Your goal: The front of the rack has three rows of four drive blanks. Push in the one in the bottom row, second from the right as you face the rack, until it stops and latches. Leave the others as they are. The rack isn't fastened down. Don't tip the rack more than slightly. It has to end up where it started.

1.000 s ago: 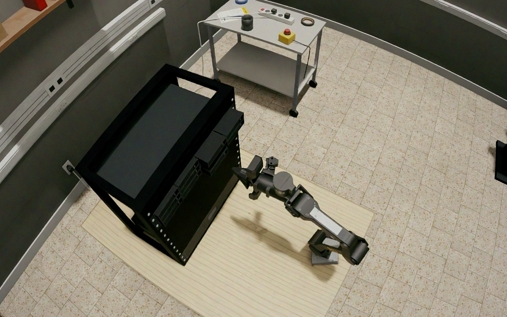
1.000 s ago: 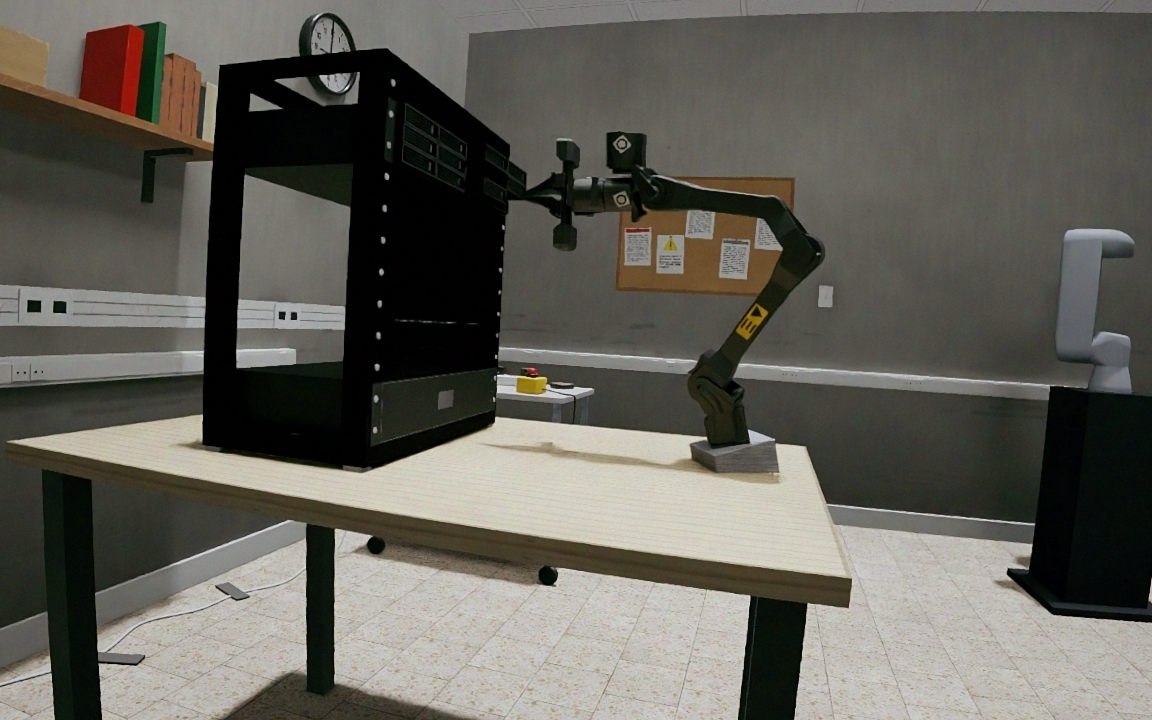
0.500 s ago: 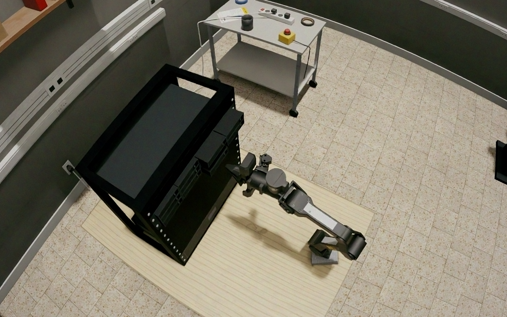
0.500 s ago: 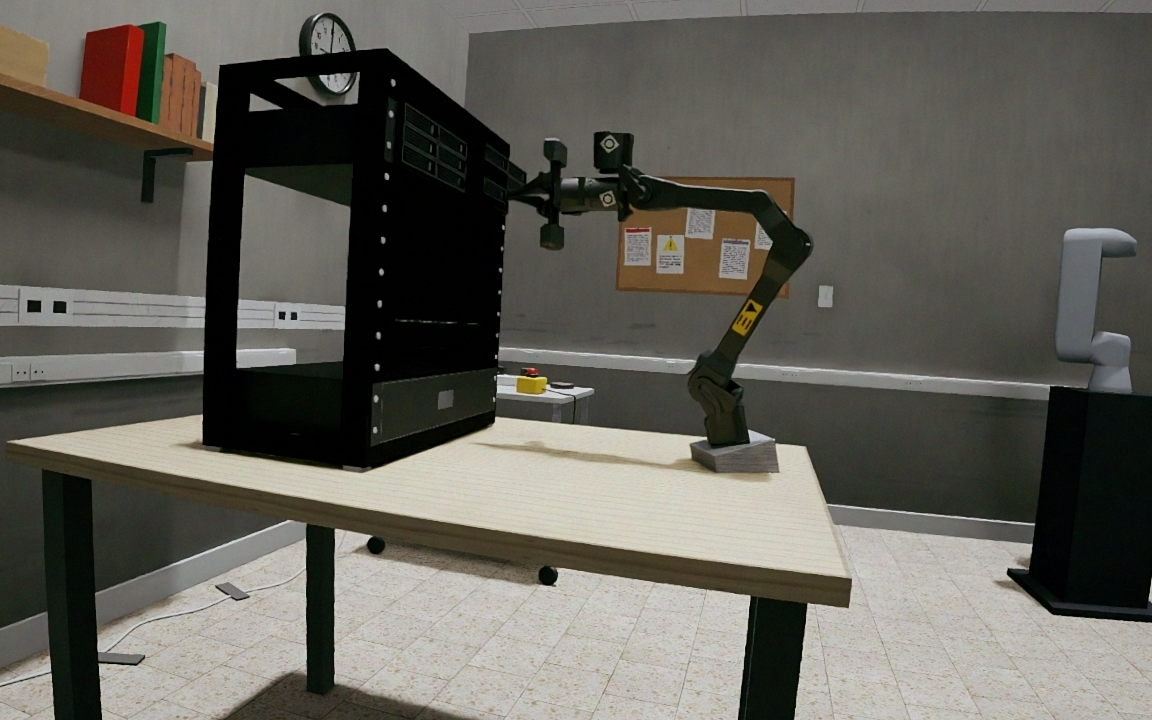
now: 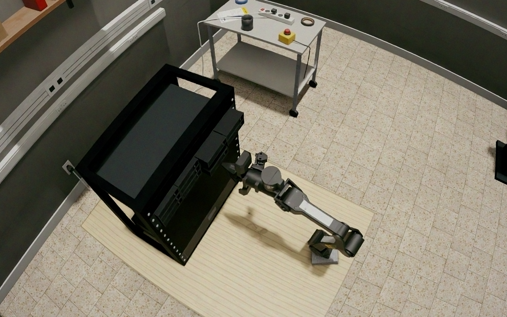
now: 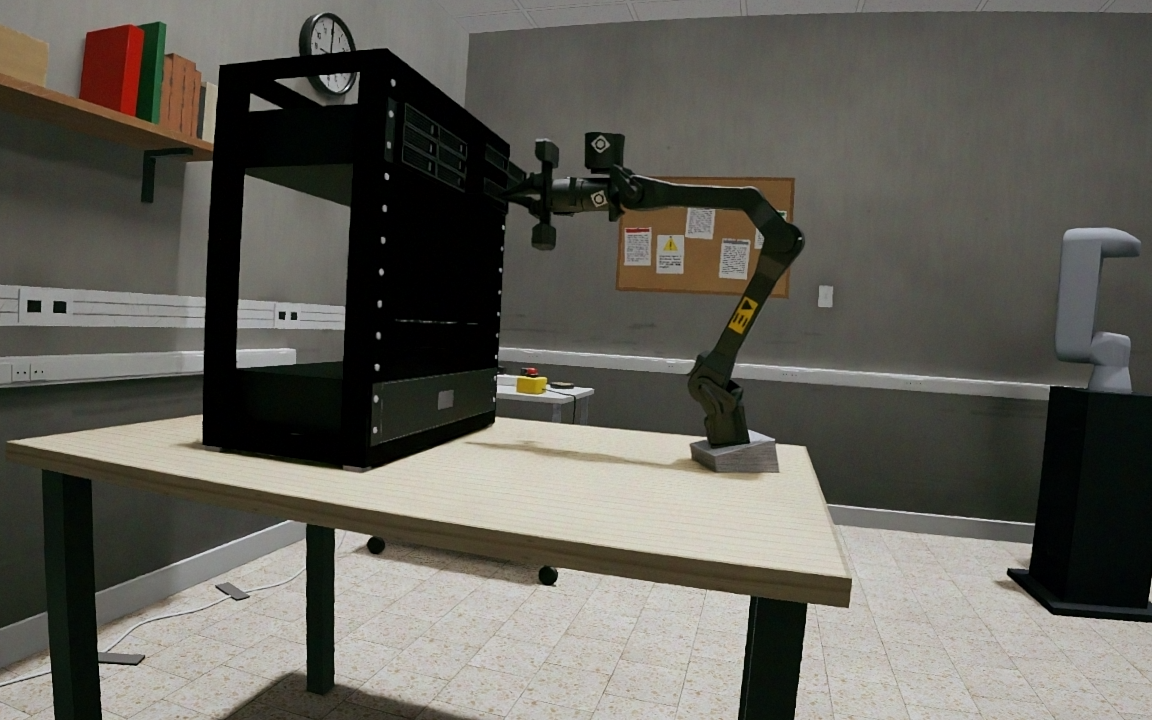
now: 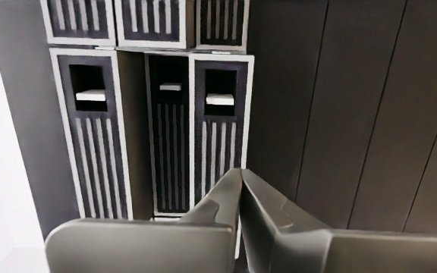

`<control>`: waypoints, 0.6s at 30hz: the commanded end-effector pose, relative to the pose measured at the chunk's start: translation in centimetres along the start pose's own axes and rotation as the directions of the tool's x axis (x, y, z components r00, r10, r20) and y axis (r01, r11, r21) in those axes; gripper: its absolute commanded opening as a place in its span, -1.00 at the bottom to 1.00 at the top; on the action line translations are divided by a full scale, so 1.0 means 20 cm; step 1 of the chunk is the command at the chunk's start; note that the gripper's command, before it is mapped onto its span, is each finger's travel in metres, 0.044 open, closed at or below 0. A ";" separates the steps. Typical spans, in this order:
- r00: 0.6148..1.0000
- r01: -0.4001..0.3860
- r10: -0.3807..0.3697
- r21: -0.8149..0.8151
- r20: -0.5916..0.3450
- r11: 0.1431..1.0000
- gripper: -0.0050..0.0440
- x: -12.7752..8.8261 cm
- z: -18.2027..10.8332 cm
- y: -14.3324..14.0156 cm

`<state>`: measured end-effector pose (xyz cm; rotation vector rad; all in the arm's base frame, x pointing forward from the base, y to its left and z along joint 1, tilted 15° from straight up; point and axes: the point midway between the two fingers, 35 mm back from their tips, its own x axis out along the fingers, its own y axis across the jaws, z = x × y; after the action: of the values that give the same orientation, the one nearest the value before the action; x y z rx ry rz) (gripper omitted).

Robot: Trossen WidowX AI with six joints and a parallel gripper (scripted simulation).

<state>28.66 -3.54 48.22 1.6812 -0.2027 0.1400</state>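
Note:
The black rack (image 5: 160, 157) stands on the wooden table top, also shown in the exterior view (image 6: 356, 259). Its drive blanks sit high on the front (image 6: 437, 147). My gripper (image 5: 227, 165) (image 6: 508, 189) is shut and empty, and its tip points at the front at blank height. The wrist view is turned sideways, so the rows run as columns. The fingertips (image 7: 241, 172) lie at the near end of a bottom-row blank (image 7: 220, 125). I cannot tell whether they touch it. The middle-row blank beside it (image 7: 169, 133) sits deeper than its neighbours. A top-row blank (image 7: 89, 133) stands proud.
Plain dark panels (image 7: 355, 114) fill the rack front below the blanks. The arm's base (image 5: 324, 256) sits near the table's right edge. A wheeled cart (image 5: 267, 43) stands on the floor behind. A black pedestal (image 6: 1099, 492) stands at the right.

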 end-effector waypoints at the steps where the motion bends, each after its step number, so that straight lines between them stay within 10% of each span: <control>1: 1.000 -0.023 0.023 -0.006 -0.004 1.000 -1.00 -0.01 -0.01 0.05; 18: 1.000 -0.023 0.023 -0.006 -0.004 1.000 -1.00 -0.01 -0.02 0.10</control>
<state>28.45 -3.50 49.23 1.6805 -0.2050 0.1426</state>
